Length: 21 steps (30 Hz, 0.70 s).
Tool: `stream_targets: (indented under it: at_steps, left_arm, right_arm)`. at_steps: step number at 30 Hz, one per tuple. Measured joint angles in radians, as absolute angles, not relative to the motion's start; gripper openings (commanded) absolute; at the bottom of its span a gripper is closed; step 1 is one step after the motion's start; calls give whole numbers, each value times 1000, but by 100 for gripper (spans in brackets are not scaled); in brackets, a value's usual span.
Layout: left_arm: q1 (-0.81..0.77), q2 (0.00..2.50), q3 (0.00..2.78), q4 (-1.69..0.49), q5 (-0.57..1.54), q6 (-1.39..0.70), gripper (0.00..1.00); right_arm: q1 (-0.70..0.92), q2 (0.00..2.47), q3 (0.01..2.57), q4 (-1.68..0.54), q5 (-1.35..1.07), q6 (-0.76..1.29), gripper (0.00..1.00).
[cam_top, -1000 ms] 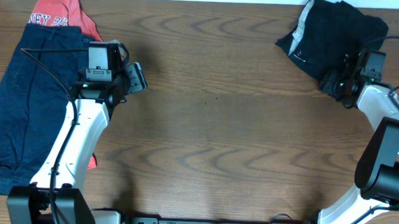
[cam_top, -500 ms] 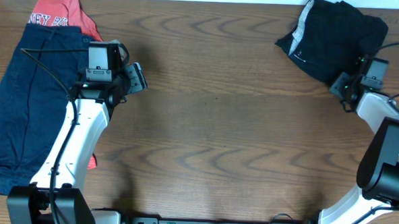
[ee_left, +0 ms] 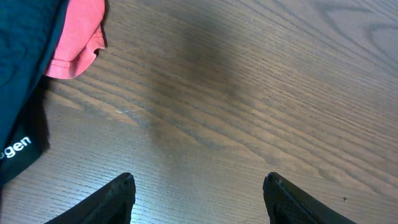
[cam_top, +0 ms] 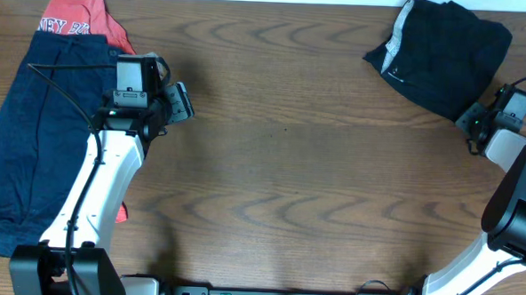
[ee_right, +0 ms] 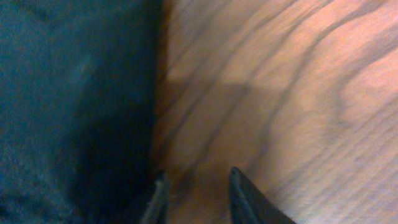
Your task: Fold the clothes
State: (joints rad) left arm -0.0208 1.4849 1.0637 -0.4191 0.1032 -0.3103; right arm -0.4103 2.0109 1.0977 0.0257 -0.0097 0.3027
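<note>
At the far right corner of the table (cam_top: 289, 166), you are dealing with the first step, I judge — the black garment (cam_top: 445, 53) is lying bunched, pale grey edge strip showing. Your right gripper (ee_right: 196, 186) is hovering just beside its edge, jaws narrowly parted over bare wood, holding nothing; next you are probably needing a pinch on that edge. Your left gripper (ee_left: 199, 193) is hanging wide open by the navy shorts (cam_top: 33, 129).
</note>
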Motion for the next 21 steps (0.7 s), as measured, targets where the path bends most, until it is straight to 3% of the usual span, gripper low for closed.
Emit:
stream_targets:
  at_steps: [5, 21]
  left_arm:
    - [-21, 1485, 1064, -419, 103, -310, 68]
    - [-21, 1485, 1064, -419, 104, -310, 68]
  right_arm:
    - [-410, 2010, 1097, 33, -104, 281, 56]
    - [-418, 1993, 1099, -70, -432, 301, 57]
